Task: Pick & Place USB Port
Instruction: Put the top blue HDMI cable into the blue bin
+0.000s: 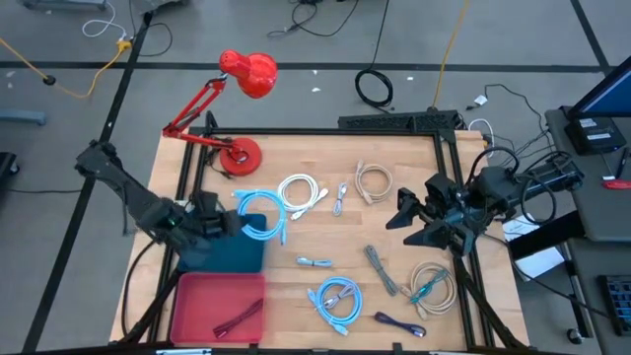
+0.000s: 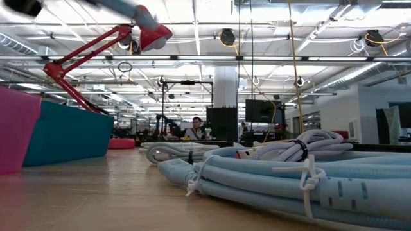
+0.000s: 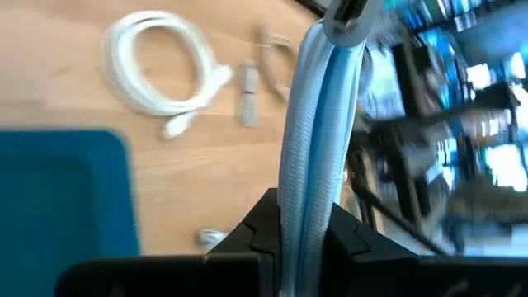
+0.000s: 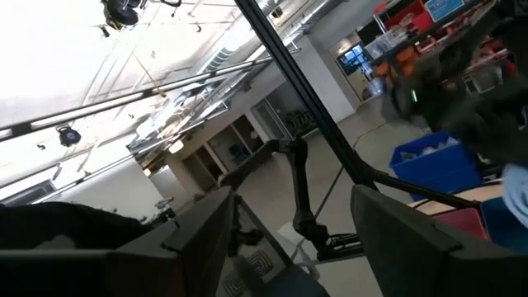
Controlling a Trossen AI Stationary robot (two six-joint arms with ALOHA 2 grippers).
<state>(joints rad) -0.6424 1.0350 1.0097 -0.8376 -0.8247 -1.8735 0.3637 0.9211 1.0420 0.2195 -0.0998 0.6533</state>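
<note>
Light-blue cable (image 3: 309, 140) clamped in left gripper (image 3: 301, 239), at teal bin's (image 1: 232, 254) upper edge. Right gripper (image 1: 406, 223) spread, empty, near table's (image 1: 325, 247) right edge.

You're in a big open robotics lab: exposed ceiling pipes (image 2: 270, 58) and strip lights fill the low view's top, other framed rigs (image 2: 186, 109) and monitors (image 2: 260, 110) stand mid-frame, loose cords (image 1: 59, 74) cross the grey floor upper left.
</note>
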